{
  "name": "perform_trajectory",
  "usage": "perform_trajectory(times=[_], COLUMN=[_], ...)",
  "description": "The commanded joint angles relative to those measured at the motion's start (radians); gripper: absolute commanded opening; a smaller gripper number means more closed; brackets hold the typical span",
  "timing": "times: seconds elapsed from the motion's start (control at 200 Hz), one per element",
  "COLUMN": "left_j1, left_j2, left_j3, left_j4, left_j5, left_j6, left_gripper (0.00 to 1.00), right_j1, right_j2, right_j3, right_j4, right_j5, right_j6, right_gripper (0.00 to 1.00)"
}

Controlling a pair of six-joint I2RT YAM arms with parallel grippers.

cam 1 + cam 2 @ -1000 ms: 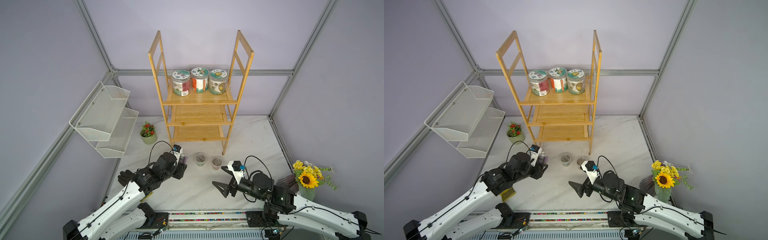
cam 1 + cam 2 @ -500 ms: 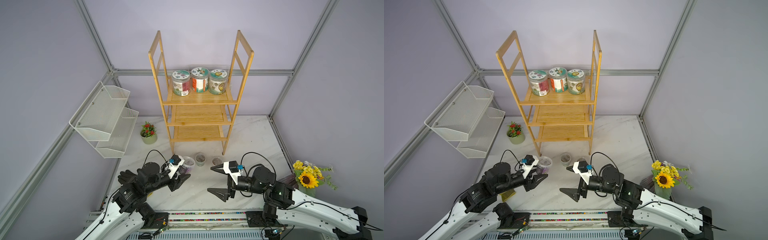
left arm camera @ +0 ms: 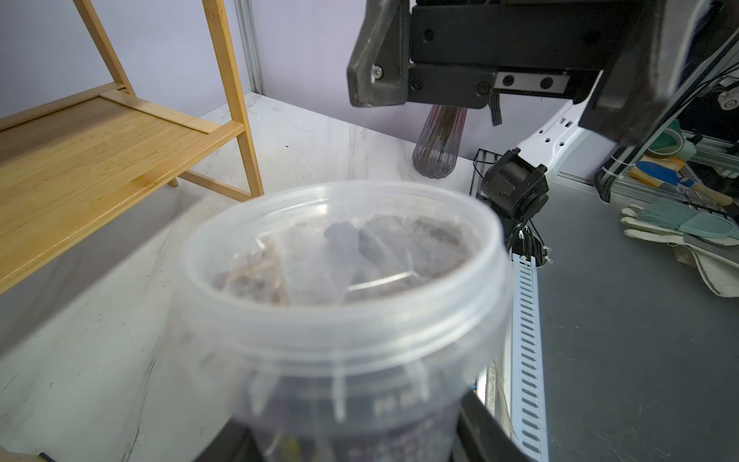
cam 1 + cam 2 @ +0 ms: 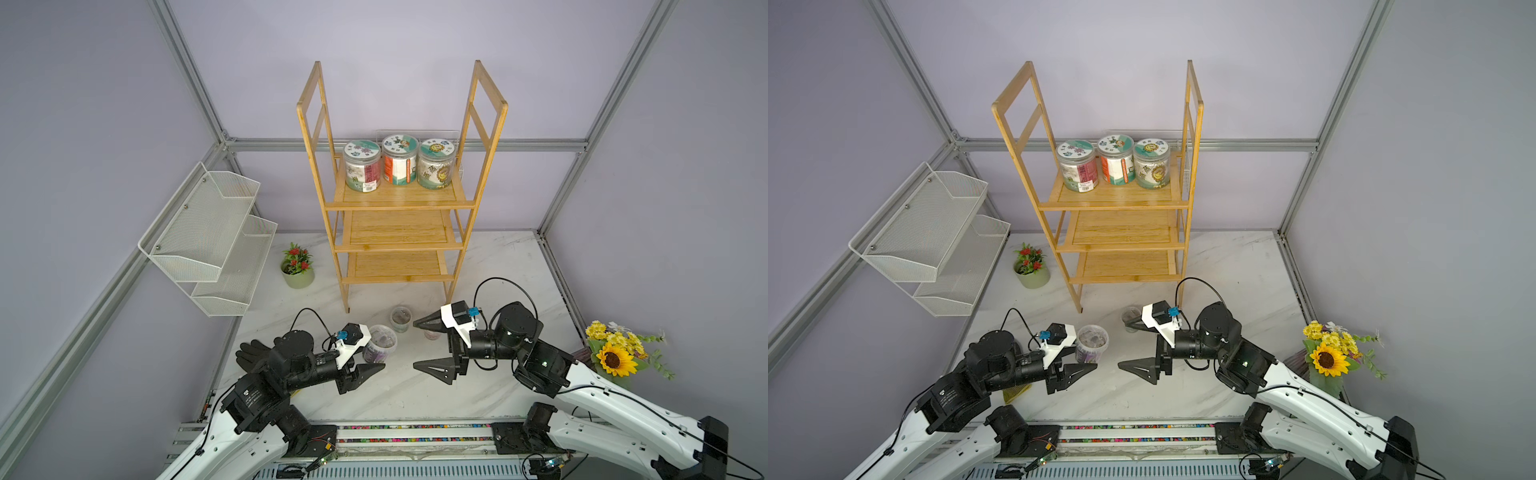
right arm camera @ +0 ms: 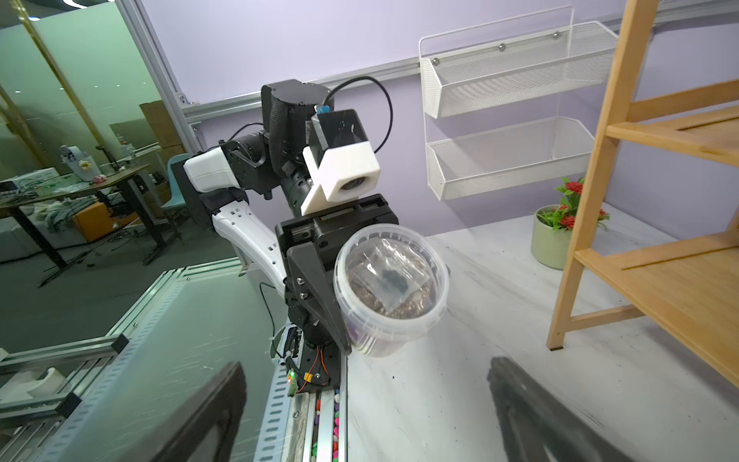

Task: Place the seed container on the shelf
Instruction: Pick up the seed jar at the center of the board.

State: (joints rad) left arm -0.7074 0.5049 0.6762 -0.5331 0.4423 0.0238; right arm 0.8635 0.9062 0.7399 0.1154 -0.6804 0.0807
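The seed container [image 4: 380, 341] [image 4: 1091, 341] is a clear lidded tub with dark seed packets inside. My left gripper [image 4: 374, 355] [image 4: 1090, 357] is shut on its lower body and holds it just above the table, in front of the shelf [image 4: 399, 195] [image 4: 1121, 195]. The tub [image 3: 344, 288] fills the left wrist view, and a black finger [image 3: 480, 430] shows at each side. My right gripper [image 4: 415, 344] [image 4: 1124, 347] [image 5: 368, 416] stands wide open and empty, facing the container [image 5: 390, 288] a short gap away.
Three labelled jars [image 4: 399, 164] stand on the shelf's top tier. Two small cups [image 4: 401, 318] sit on the table by the right gripper. A white wire basket [image 4: 212, 237] hangs on the left wall above a potted plant [image 4: 297, 268]. A sunflower vase [image 4: 615, 359] stands at right.
My left arm has drawn back from the shelf's foot and swung rightward, bringing the container toward the table's front. My right gripper has risen and turned to face it, still open.
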Motion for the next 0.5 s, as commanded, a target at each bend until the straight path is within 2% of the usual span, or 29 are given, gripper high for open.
perform_trajectory(times=[0.0,0.495], left_j1=[-0.003,-0.003], left_j2=[-0.012,-0.005], left_j3=[0.013,0.000], left_j4=[0.061,0.093], left_j5=[0.042,0.076], left_j6=[0.023,0.013], left_gripper=[0.51,0.51], right_j1=[-0.011,-0.053], right_j2=[0.040,0.214], right_j3=[0.035,0.116], right_j4=[0.062,0.090], right_j5=[-0.088,-0.176], right_j6=[0.001,-0.008], right_gripper=[0.97,0.97])
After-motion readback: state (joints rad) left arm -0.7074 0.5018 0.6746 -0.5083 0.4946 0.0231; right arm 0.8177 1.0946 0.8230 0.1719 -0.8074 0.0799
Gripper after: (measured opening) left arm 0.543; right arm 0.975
